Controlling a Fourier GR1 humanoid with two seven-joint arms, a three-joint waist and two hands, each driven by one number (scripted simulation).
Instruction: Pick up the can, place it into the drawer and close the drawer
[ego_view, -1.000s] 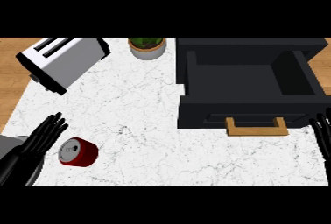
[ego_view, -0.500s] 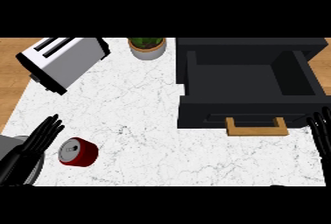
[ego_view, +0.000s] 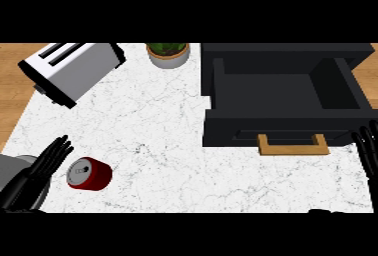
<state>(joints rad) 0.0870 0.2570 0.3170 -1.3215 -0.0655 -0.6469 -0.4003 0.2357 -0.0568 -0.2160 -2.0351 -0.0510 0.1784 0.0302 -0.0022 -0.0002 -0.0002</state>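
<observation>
**Hardly a stir: can sits at the left hand's 3 o'clock**

Nothing much has changed over the last second. The can has not budged, the left hand has drawn back a little toward the near side, and the right hand has crept a little inward from the right edge.

Starting at the left, the left hand (ego_view: 33, 177) lies open with its fingers straight, pointing toward 1 o'clock, and it holds nothing. The can (ego_view: 90, 174) stands just beside it at 3 o'clock on the marble counter (ego_view: 162, 150). It looks upright, red-sided, with its silver lid facing up, so its long axis runs vertically. This hand is by far the nearer one, and I judge a short sideways close would be enough to grasp it.

From the can, bare counter runs toward 2 o'clock up to the open drawer (ego_view: 244, 122), with its wooden handle (ego_view: 293, 145) on the near face. The toaster (ego_view: 70, 70) at 12 o'clock and the potted plant (ego_view: 168, 52) stand well clear of that path. The counter's near edge lies close below the can.

At the far right, the right hand (ego_view: 368, 150) rests open and empty, with its fingers up.
</observation>
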